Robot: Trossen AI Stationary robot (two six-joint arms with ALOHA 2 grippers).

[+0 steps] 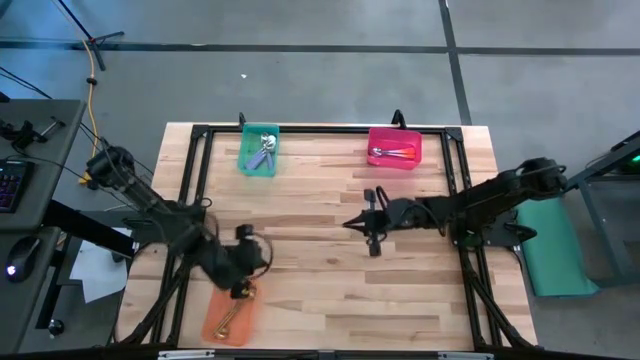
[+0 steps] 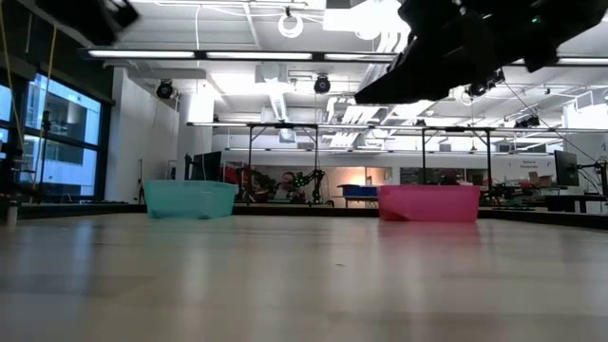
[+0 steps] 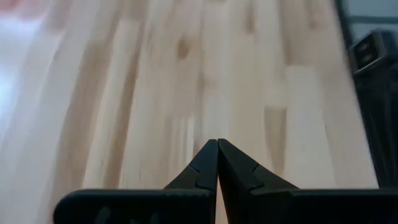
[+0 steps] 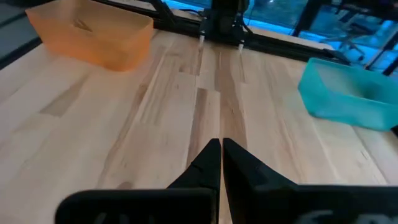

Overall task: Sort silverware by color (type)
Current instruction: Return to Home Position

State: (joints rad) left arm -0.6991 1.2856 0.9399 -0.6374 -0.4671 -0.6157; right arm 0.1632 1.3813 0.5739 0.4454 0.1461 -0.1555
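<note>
- Gold spoons inside the orange bin, at the near-left corner of the surface; grouped there as one colour.
- Left end effector just over that bin's far rim, fingers pressed together on nothing; an empty grip so close to the bin fits a finished drop.
- Lavender-blue-handled spoons in the teal bin, well beyond the orange bin, by the far edge.
- Orange-handled spoons in the pink bin, farther from the orange bin, beyond it and to its right.
- Right end effector well to the orange bin's right, over bare wood, tips closed and empty, pointing toward that bin; parked clear of all three bins.
- No loose spoon visible on the wood around the orange bin; sorting looks complete, with only the retreat to rest left.
</note>
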